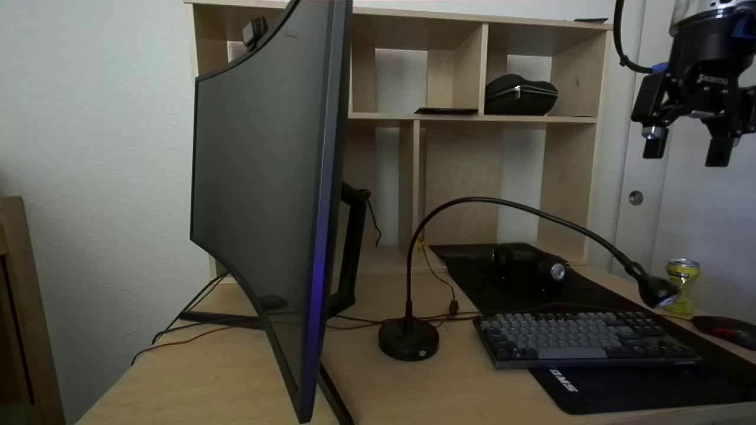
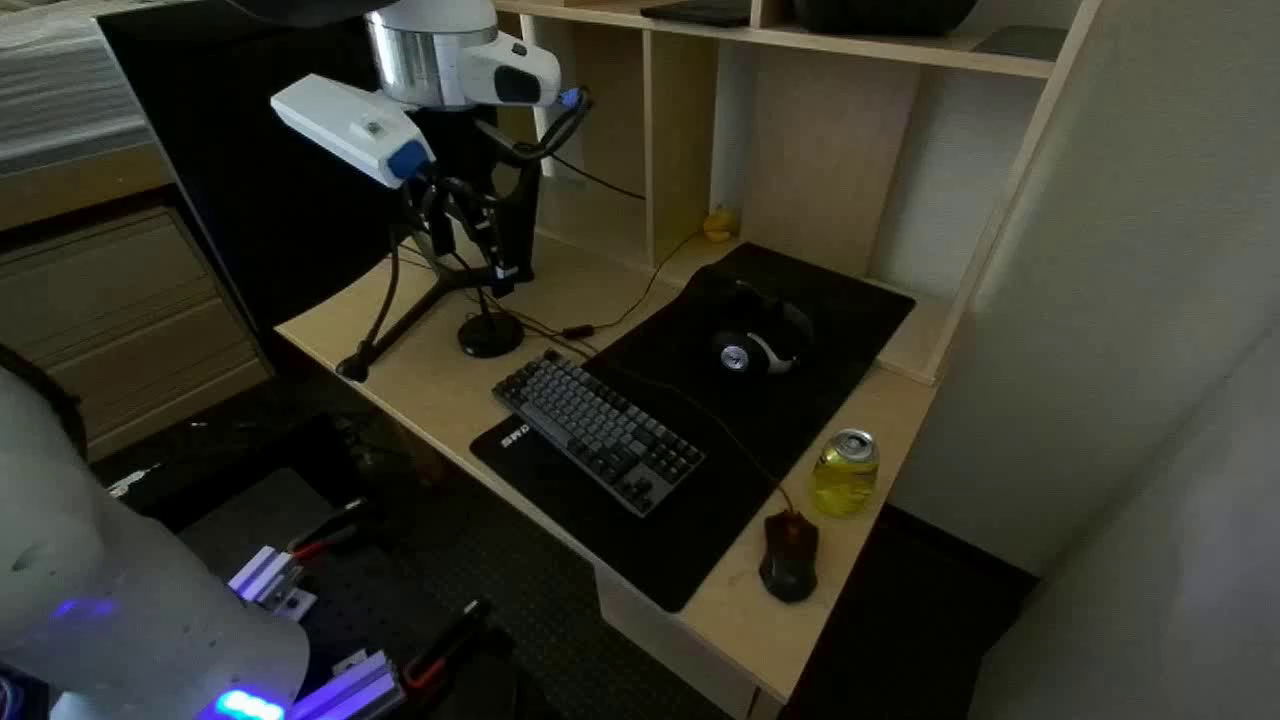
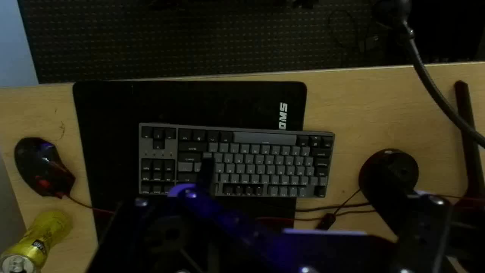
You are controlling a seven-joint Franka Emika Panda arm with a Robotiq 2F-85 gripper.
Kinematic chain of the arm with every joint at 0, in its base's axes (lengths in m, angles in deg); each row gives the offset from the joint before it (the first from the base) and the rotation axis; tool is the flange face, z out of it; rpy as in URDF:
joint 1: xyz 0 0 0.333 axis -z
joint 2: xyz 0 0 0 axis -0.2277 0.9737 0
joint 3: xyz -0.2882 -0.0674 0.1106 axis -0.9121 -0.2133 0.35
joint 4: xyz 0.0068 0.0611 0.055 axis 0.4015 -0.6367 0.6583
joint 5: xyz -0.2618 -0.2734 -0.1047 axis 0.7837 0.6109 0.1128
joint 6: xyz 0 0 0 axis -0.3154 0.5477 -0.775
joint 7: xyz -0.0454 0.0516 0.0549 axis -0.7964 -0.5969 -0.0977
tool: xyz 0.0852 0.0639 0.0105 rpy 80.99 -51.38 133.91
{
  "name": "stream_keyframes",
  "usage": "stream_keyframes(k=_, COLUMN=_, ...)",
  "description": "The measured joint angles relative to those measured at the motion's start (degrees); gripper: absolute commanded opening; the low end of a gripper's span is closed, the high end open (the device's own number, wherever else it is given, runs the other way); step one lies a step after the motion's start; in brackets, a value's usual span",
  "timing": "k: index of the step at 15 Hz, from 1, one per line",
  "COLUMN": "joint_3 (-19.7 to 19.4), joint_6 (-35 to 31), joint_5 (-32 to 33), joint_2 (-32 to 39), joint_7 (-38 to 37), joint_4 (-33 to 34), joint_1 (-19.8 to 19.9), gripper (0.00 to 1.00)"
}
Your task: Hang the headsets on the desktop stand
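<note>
Found the dark headset [image 2: 750, 350], in both exterior views, on the rear part of the flat black mat [image 2: 690, 525], near the pale wooden shelf unit [image 1: 460, 177], lower than the gripper [image 1: 686, 149] and well apart from it. Saw the gripper's black, blocky fingers [image 1: 719, 150] pointing down with a wide gap between them. Made out a round ear cup [image 2: 736, 357] with a pale circular face and dark rim. Noted pale wood on the counter [image 1: 207, 378] and white lettering [image 1: 564, 381] at the mat's front. Saw a rectangular keyboard [image 3: 242, 163] in grey and black, partly on the mat; a thin, arched black gooseneck arm [image 1: 484, 200] on a disc-shaped base [image 1: 409, 341]; a curved dark monitor [image 1: 266, 177]; a yellow metal can [image 2: 845, 475] just beside a rounded dark mouse [image 2: 790, 560]; and, in an upper compartment of the shelf unit, a bulging black zipped case [image 1: 520, 97].
</note>
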State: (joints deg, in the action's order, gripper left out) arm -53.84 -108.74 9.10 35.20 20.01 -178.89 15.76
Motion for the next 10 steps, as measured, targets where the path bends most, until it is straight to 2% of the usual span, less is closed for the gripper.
stream_keyframes(k=3, joint_3=0.1, joint_6=-0.27, joint_5=-0.03, joint_2=-0.02, joint_7=-0.67, joint_4=0.0, joint_1=0.09, gripper=1.0)
stream_keyframes(k=5, joint_3=0.52, joint_6=-1.1, joint_5=-0.04, joint_2=-0.16, joint_7=-3.61, joint_4=-0.02, joint_1=0.42, gripper=1.0)
stream_keyframes(k=8, joint_3=1.7, joint_6=-5.73, joint_5=-0.04, joint_2=-0.57, joint_7=-9.89, joint_4=-0.55, joint_1=1.41, gripper=1.0)
stream_keyframes(k=10, joint_3=4.51, joint_6=-5.7, joint_5=-0.5, joint_2=-1.48, joint_7=-17.01, joint_4=2.33, joint_1=1.92, gripper=1.0)
